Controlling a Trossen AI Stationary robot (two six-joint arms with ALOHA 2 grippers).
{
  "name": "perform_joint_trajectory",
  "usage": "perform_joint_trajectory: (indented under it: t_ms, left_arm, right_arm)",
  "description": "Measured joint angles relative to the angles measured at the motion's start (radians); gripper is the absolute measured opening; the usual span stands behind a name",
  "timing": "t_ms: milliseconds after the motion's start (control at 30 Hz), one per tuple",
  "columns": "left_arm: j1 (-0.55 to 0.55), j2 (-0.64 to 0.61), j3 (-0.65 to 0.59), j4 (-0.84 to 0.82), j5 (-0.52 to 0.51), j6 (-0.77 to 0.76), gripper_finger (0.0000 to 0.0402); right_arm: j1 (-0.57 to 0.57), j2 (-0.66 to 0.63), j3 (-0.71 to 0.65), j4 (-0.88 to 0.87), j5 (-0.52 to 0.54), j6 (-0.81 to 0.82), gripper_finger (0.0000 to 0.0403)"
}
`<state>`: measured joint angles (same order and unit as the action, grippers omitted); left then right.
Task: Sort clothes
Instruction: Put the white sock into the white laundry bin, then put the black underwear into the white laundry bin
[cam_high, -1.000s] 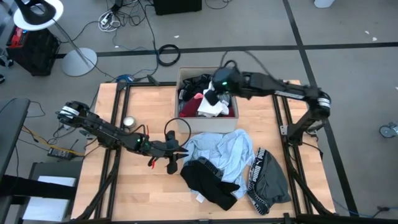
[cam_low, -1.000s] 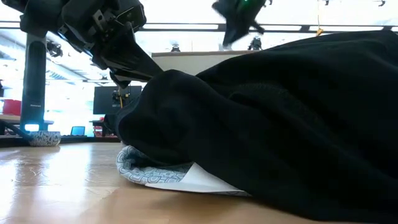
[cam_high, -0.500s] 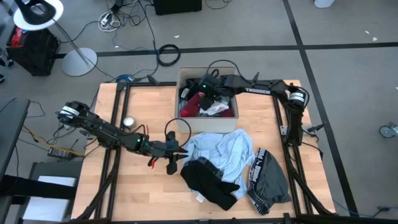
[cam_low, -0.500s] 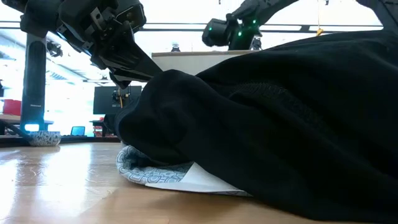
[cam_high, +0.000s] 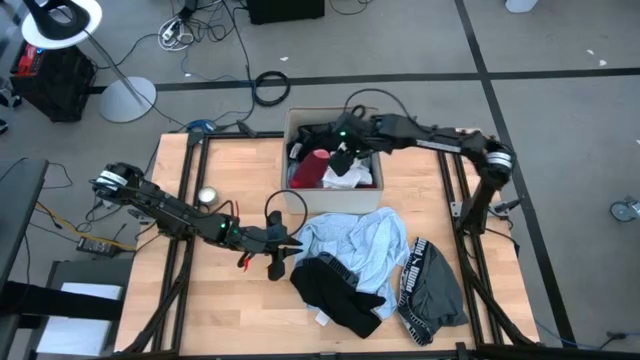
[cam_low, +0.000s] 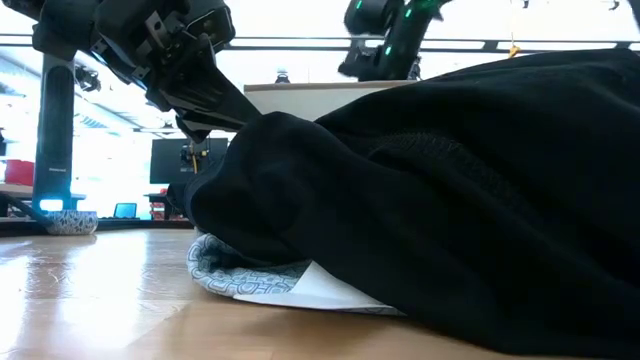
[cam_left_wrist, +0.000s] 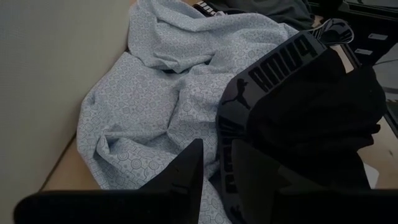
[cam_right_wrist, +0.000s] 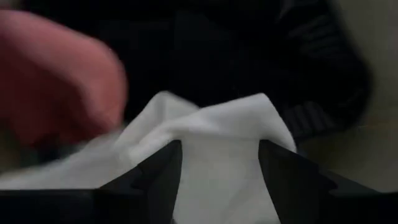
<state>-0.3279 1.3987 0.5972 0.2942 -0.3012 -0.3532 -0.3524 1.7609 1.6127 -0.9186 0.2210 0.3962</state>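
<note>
The beige box (cam_high: 290, 125) at the table's far edge holds a red piece (cam_high: 312, 165), a white piece (cam_high: 352, 175) and black clothes. My right gripper (cam_high: 345, 150) is open low over the box, and a fold of the white piece (cam_right_wrist: 214, 140) lies between its fingers. A light blue garment (cam_high: 365, 245), a black one (cam_high: 335, 295) and a grey one with a lettered waistband (cam_high: 435, 290) lie on the table's near half. My left gripper (cam_high: 287, 245) stands at their left edge, its fingers a small gap apart (cam_left_wrist: 217, 171). My left gripper's fingers (cam_left_wrist: 189, 168) slant down over the light blue garment and the black garment's lettered waistband (cam_left_wrist: 231, 115). I cannot tell whether they touch either. My right gripper's fingers (cam_right_wrist: 165, 171) point down on either side of the white piece; I cannot tell whether they touch it.
A small round object (cam_high: 208, 197) lies on the wood left of the box. Black frame rails (cam_high: 185, 250) run along the table's left and right sides. In the low view the black garment (cam_low: 450, 200) fills the foreground, with the patterned light blue garment and a white label (cam_low: 250, 280) under it.
My right gripper has sunk toward the box and tipped further down. The white piece that hung below it over the box now lies inside, beside the red piece.
</note>
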Motion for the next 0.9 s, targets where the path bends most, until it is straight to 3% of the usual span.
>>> perform_joint_trajectory:
  t_ms: [167,500,667,900]
  left_arm:
    - [0.0,0.0,0.0,0.001,0.0,-0.04,0.0089]
    - [-0.021,-0.001,0.031,0.066,0.068,-0.052,0.0089]
    - [-0.046,-0.001,0.102,-0.036,0.067,-0.047,0.0089]
    - [-0.049,0.0,0.143,-0.092,0.074,-0.046,0.0089]
  right_arm:
    - [0.04,-0.131,0.0,-0.049,0.036,-0.019,0.0218]
    - [0.229,-0.292,0.0,-0.127,0.233,-0.019,0.0216]
    - [0.354,-0.321,0.0,-0.247,0.371,0.094,0.0216]
    - [0.549,-0.332,-0.034,-0.385,0.467,0.325,0.0216]
